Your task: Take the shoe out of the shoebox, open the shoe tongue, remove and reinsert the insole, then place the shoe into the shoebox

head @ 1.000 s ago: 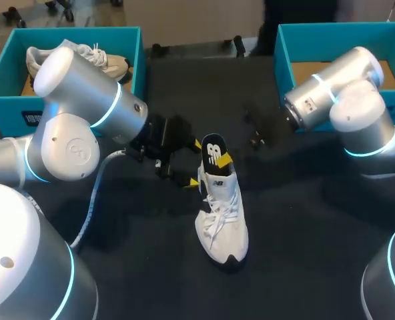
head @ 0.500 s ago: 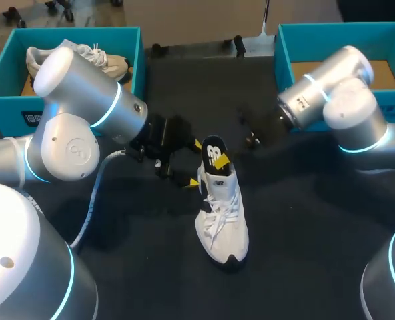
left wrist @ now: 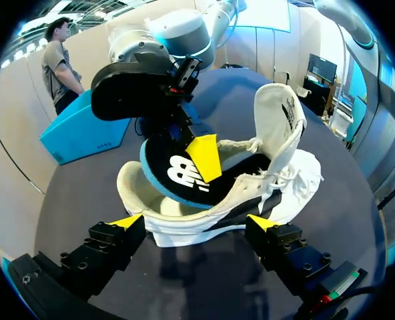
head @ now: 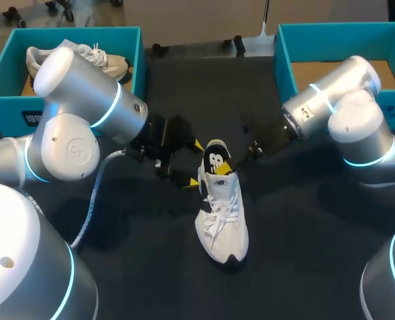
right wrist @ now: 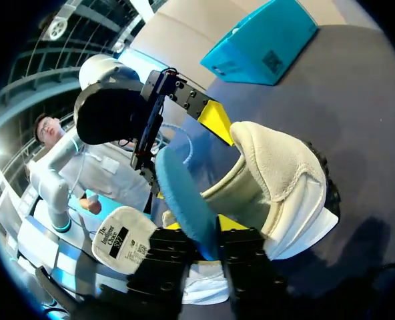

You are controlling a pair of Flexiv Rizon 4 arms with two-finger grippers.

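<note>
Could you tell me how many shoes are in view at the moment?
2. The white shoe stands mid-table; a beige shoe lies in the left shoebox. The right shoebox is partly hidden.

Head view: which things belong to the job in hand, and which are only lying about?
Job in hand: white shoe; insole; right box, probably.
Lying about: beige shoe; left box that holds it.

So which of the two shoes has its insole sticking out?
The white shoe on the table: its insole stands out of the heel, pinched by the right fingers. The beige shoe sits in the left shoebox.
</note>
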